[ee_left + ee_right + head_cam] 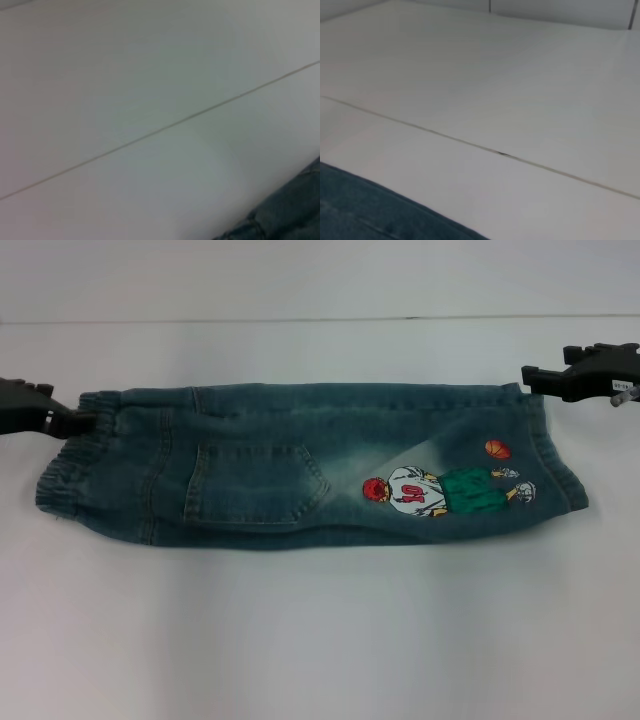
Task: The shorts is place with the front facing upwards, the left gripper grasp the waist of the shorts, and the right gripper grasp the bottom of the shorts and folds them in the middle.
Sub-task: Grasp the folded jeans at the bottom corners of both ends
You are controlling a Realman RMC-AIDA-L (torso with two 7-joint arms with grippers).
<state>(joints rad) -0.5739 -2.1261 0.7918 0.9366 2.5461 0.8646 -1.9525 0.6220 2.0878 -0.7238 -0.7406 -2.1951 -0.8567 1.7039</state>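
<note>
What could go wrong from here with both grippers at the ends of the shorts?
1. The left gripper only meets the far corner of the waist; a shallow bite there could slip.
2. The right gripper sits just beyond the far corner of the leg hems, seemingly not touching, so closing now might miss the fabric.
3. With only far corners held, the near edge of the shorts could sag and fold crooked.

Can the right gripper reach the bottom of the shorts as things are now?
Probably yes: the right gripper sits just beside the far corner of the bottom of the shorts, with nothing between them.
</note>
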